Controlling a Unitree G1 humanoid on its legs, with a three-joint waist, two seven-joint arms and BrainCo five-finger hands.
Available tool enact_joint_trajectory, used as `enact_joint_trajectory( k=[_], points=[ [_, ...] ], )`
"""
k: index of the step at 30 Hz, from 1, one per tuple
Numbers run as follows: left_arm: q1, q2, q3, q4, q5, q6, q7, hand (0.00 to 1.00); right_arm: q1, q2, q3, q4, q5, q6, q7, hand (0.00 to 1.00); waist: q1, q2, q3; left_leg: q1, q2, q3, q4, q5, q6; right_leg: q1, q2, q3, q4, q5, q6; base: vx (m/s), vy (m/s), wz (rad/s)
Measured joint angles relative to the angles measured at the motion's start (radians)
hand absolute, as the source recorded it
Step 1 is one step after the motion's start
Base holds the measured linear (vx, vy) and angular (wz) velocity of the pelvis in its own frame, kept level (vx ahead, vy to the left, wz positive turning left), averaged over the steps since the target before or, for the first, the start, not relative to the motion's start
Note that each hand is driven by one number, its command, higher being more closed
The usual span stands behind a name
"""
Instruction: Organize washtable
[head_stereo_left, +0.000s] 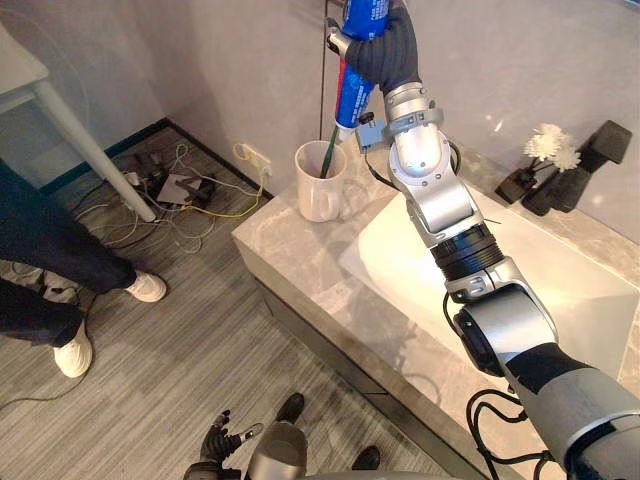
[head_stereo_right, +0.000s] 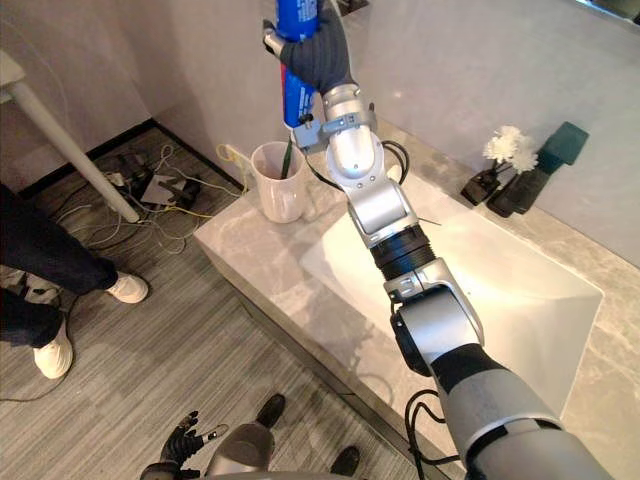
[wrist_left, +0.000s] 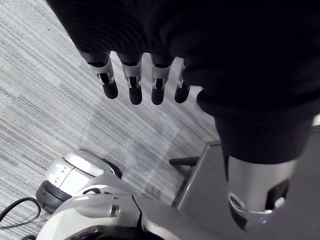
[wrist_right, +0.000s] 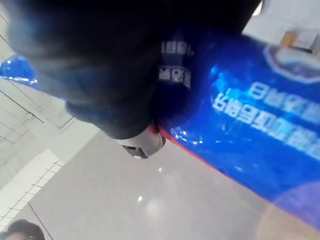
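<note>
Right hand (head_stereo_left: 390, 50) grips a blue tube (head_stereo_left: 351, 100) with white writing, upper middle. White cup (head_stereo_left: 320, 190) below holds a green stick (head_stereo_left: 327, 155) — left hand (head_stereo_left: 222, 437) hangs loose.

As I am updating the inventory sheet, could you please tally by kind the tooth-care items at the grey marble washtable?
White ceramic mug, standing on the grey marble washtable: 1
Green plastic toothbrush, standing in the mug: 1
Blue plastic toothpaste tube, held above the mug by the right robot hand: 1
Total: 3
</note>
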Motion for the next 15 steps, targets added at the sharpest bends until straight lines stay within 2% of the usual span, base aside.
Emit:
enact_joint_trajectory(
  k=[5, 15],
  points=[
    [-0.014, 0.01, -0.025, 0.0, 0.0, 0.0, 0.002, 0.0, 0.0, 0.008, 0.0, 0.009, 0.003, 0.001, 0.0, 1.0, 0.022, -0.003, 0.013, -0.013, -0.002, -0.011, 0.005, 0.0, 0.0, -0.005, 0.001, -0.012, 0.0, -0.001, 0.001, 0.01, 0.003, 0.06],
    [-0.018, 0.011, -0.025, -0.001, -0.002, -0.001, 0.006, 0.0, 0.0, 0.019, 0.001, 0.048, 0.003, 0.019, 0.0, 1.0, 0.024, -0.004, 0.044, -0.045, -0.016, -0.034, 0.031, 0.0, 0.0, -0.029, -0.011, -0.044, 0.04, -0.019, 0.001, 0.01, 0.011, 0.09]
  ],
)
